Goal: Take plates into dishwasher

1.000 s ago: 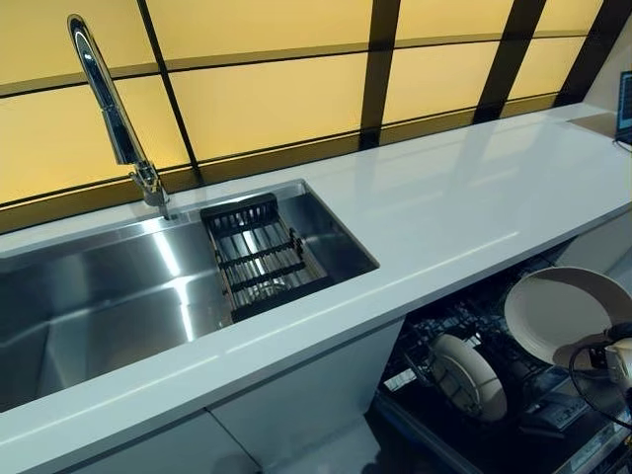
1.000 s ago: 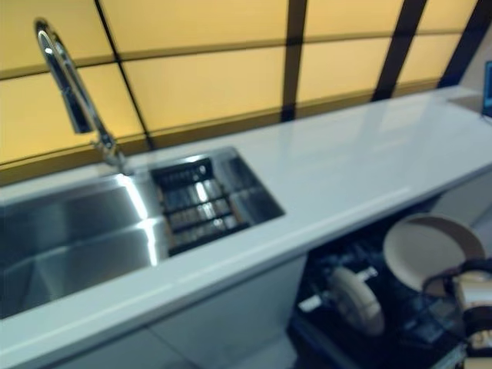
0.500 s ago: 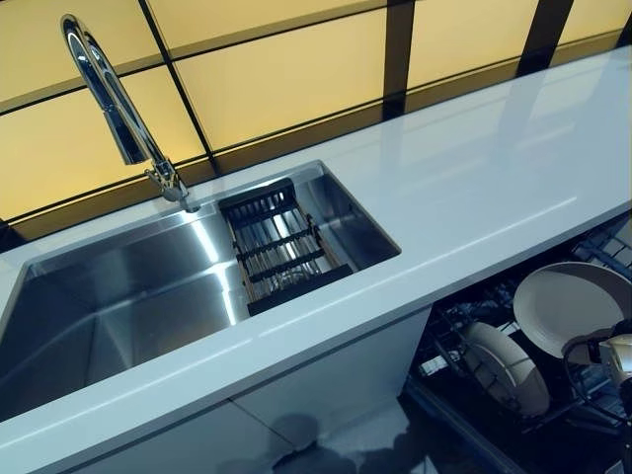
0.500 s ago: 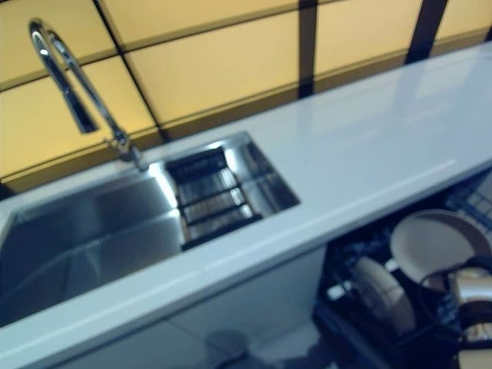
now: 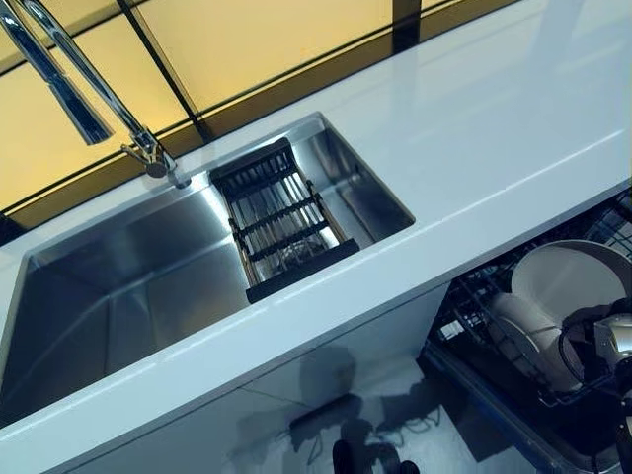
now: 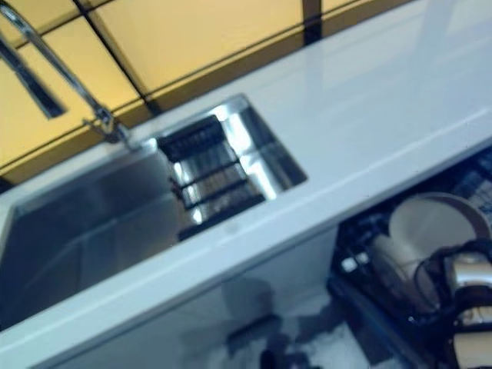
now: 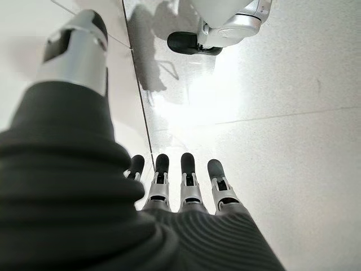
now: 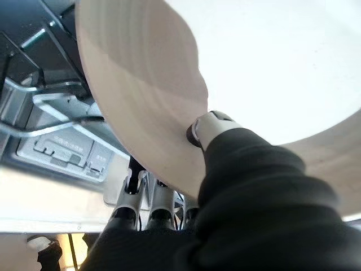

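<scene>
A round white plate [image 5: 573, 276] hangs tilted over the open dishwasher's dark wire rack [image 5: 472, 308] at the lower right. My right hand [image 5: 610, 341] is shut on it. In the right wrist view the thumb [image 8: 211, 127] presses on the plate's face [image 8: 169, 84] and the fingers [image 8: 152, 206] curl under its rim. A second white plate [image 5: 528, 331] stands on edge in the rack, just left of the held one. My left hand [image 7: 190, 189] hangs over the floor with straight fingers, holding nothing.
A white countertop [image 5: 494, 128] runs across above the dishwasher. In it is a steel sink [image 5: 118, 286] with a black drain rack [image 5: 281, 222] and a tall chrome faucet [image 5: 79, 84]. White cabinet fronts [image 5: 326, 360] stand left of the dishwasher.
The camera has tipped downward, so the whole scene has shifted. My right hand has carried the held plate nearer to the plate that stands in the rack.
</scene>
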You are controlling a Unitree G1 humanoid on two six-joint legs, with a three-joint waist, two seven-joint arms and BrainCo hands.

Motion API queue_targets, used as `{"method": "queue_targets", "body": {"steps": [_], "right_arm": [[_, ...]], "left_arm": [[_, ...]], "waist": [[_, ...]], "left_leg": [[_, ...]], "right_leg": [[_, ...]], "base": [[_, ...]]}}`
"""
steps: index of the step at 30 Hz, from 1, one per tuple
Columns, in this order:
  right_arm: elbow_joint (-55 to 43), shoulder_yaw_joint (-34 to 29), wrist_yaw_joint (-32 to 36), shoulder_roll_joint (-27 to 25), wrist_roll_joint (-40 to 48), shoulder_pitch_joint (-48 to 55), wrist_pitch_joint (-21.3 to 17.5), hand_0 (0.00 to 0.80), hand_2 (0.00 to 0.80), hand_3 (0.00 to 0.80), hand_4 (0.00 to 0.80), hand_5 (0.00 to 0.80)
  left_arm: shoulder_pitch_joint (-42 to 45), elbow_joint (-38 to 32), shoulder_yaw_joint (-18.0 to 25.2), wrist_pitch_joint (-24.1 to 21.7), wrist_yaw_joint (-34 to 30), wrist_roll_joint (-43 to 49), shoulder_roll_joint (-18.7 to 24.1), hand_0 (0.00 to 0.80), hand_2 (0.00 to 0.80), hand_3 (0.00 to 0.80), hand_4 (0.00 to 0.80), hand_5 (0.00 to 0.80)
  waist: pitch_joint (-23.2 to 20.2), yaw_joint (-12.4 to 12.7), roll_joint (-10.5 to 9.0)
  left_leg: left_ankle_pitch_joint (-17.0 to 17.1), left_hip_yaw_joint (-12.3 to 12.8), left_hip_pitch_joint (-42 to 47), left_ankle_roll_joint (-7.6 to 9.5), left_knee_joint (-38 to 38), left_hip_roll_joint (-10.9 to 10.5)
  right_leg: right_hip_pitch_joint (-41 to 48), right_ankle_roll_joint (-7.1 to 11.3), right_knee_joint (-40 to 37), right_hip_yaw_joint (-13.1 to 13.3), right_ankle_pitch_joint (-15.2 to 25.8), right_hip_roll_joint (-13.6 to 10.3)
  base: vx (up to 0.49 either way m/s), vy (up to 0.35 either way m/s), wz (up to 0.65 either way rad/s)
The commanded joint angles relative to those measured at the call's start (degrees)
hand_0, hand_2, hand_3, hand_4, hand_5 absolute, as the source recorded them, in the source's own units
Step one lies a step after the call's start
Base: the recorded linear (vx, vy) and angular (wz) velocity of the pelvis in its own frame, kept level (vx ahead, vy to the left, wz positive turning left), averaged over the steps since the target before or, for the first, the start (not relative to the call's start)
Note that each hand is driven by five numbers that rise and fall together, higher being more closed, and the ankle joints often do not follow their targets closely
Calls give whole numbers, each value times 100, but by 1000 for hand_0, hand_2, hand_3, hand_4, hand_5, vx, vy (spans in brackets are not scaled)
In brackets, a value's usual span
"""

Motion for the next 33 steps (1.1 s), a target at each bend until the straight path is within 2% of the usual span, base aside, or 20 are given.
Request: {"method": "queue_targets", "body": {"steps": [1, 20, 21, 23, 33], "right_arm": [[-151, 562, -98, -397, -27, -690, -313, 800, 800, 800, 800, 800], [115, 832, 743, -184, -85, -858, -300, 800, 800, 800, 800, 800], [112, 821, 758, -170, -69, -838, -303, 759, 759, 759, 759, 759], [188, 765, 751, -131, -3, -785, -356, 0, 0, 0, 0, 0], [347, 515, 436, -184, 134, -702, -451, 0, 0, 0, 0, 0]], "left_arm": [[-202, 23, -176, -10, 163, -282, 16, 0, 0, 0, 0, 0], [-233, -119, -229, 43, 224, -240, -33, 0, 0, 0, 0, 0], [-230, -118, -217, 46, 229, -234, -29, 0, 0, 0, 0, 0], [-224, -106, -196, 63, 236, -200, -10, 0, 0, 0, 0, 0], [-218, -38, -229, 59, 231, -90, -7, 0, 0, 0, 0, 0]], "waist": [[-56, 187, -116], [-75, 265, -144], [-78, 266, -151], [-106, 289, -180], [-232, 315, -349]], "left_leg": [[-469, 95, 303, -99, -20, -190], [-459, 97, 300, -124, -20, -183], [-461, 100, 307, -125, -20, -180], [-470, 98, 337, -123, -20, -177], [-521, 76, 458, -119, -20, -145]], "right_leg": [[-732, 735, -28, 88, 815, -481], [-732, 726, -32, -45, 836, -503], [-724, 728, -33, -49, 837, -504], [-686, 731, -38, -70, 837, -504], [-547, 746, -63, -107, 839, -467]], "base": [[-63, 40, 0], [-3, 2, 0], [0, 0, 0], [0, 0, 0], [21, 0, 5]]}}
